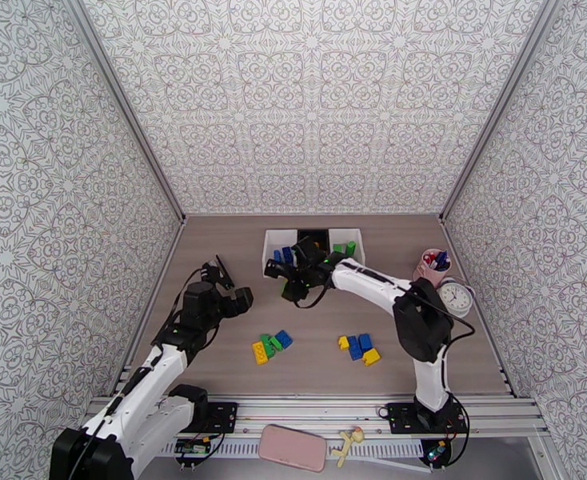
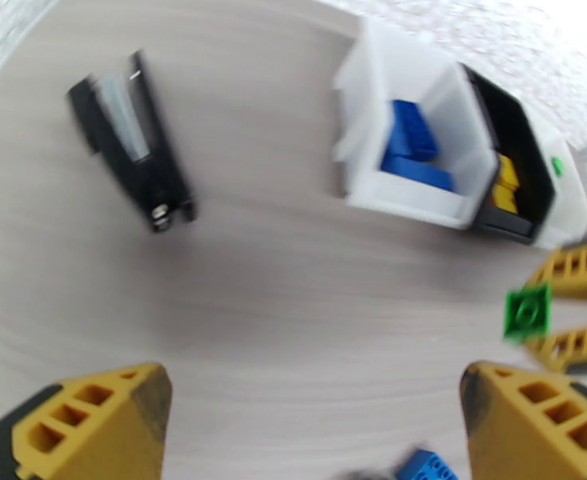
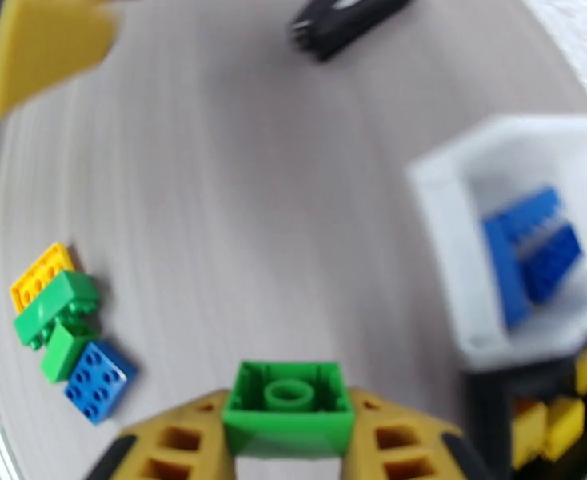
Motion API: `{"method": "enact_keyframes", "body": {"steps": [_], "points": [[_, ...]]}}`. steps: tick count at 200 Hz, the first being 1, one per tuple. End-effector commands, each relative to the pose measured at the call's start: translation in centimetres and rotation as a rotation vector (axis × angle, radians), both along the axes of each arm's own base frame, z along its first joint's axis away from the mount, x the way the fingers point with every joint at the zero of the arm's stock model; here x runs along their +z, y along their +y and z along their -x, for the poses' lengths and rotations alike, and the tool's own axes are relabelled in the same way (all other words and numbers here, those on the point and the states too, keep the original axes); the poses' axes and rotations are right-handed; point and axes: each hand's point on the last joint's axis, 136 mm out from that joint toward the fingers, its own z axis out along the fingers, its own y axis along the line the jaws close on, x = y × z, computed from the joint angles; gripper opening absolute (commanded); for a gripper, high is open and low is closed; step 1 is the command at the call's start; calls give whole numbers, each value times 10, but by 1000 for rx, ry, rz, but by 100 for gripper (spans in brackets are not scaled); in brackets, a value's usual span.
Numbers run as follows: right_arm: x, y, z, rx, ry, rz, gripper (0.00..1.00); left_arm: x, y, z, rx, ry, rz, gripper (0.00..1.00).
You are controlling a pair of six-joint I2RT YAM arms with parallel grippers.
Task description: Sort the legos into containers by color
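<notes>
Joined white-and-black plastic bins (image 1: 271,243) partly filled. Right claw (image 2: 572,312) pinching a green studded plastic brick (image 3: 287,398), left claw (image 2: 313,390) wide open, two loose brick piles (image 1: 270,346) lower-centre to go.

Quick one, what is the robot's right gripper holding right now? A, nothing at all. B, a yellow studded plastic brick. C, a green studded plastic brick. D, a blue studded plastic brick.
C: in the right wrist view a small green studded plastic brick sits clamped between the yellow fingers of the right gripper.
</notes>
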Motion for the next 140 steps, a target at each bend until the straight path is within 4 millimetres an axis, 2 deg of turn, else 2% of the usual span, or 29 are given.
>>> {"method": "enact_keyframes", "body": {"steps": [1,18,38,63,82,110,140], "points": [[37,-22,-33,-212,-61,-210,21,26,-20,-9,-94,-158,-74,100],[54,-55,-52,-373,-89,-295,21,36,-48,-6,-215,-222,-123,100],[62,-93,-70,-551,-112,-326,21,43,-80,0,-359,-270,-195,100],[58,-143,-92,-779,-129,-315,21,46,-112,10,-514,-291,-218,100],[47,-173,-106,-898,-96,-296,21,47,-127,16,-589,-293,-212,100],[28,-197,-123,-980,-68,-206,21,50,-142,24,-667,-307,-206,100],[13,-201,-144,-1000,-45,-162,21,50,-147,26,-692,-305,-207,100]]}}
